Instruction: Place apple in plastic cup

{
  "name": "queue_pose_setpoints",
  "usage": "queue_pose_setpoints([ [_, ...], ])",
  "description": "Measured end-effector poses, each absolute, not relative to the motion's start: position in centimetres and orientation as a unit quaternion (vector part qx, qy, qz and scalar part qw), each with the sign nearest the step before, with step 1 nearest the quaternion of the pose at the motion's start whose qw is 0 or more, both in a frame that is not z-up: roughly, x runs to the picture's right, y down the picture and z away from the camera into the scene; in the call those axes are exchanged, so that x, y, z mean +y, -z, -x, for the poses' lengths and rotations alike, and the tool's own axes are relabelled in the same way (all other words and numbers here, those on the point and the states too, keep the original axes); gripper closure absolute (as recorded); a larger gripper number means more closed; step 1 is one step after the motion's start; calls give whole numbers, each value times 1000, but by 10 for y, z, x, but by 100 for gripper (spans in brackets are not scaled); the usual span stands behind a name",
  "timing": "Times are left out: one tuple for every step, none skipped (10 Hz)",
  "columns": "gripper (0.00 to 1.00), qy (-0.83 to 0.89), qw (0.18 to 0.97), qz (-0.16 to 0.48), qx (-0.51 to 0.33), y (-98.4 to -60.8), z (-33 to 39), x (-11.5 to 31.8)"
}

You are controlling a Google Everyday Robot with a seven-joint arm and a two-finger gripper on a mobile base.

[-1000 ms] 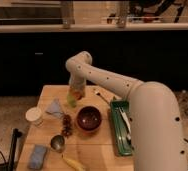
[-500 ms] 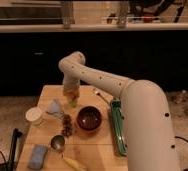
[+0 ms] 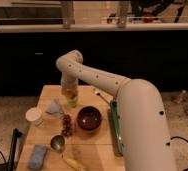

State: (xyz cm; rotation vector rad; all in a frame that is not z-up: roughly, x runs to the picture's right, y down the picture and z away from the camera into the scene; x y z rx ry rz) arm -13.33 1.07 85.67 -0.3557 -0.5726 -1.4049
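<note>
1. I see the wooden surface (image 3: 99, 150) filling the lower centre of the frame; its far edge runs just behind the arm, its left edge passes beside the white tub (image 3: 34, 116), and its right side is hidden behind the large white arm (image 3: 137, 120).
2. The hand (image 3: 69, 89) hangs at centre left of the frame, straight above the plastic cup (image 3: 73, 101), with the arm's elbow arching over it.
3. I cannot tell whether the hand's fingers are parted or closed, or whether they grip anything.
4. The apple (image 3: 70, 92) shows as an orange-red and yellowish patch at the cup's mouth, directly under the hand. I cannot tell whether it rests inside the cup or sits just above the rim.
5. The cup stands upright, its long axis vertical and its mouth facing up. The apple is roundish, and I read no long axis on it.
6. Open room: bare wood lies left of the cup toward the far-left corner, and a bare strip lies in front of the brown bowl (image 3: 89, 119).
7. Close neighbours: a blue cloth (image 3: 55, 108) lies just left of the cup, the brown bowl sits just in front and right of it, and a dark grape-like bunch (image 3: 66, 124) lies in front of it.
8. Nearer the lower edge I see a steel cup (image 3: 57, 143), a blue sponge (image 3: 37, 156) and a banana (image 3: 73, 163).
9. A green tray (image 3: 115, 131) lies along the right of the bowl, partly covered by the arm.
</note>
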Motion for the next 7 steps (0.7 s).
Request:
queue_pose_setpoints([
  [40,632,713,160,-258,-856,131,8],
  [28,631,715,156,-258,-856,132,6],
  [22,631,716,153,-258,-855,133,3],
  [20,630,717,151,-258,-855,134,1],
  [20,629,718,149,-259,-855,134,-2],
  [20,629,719,148,-258,-855,133,-3],
  [20,629,719,148,-258,-855,133,-5],
])
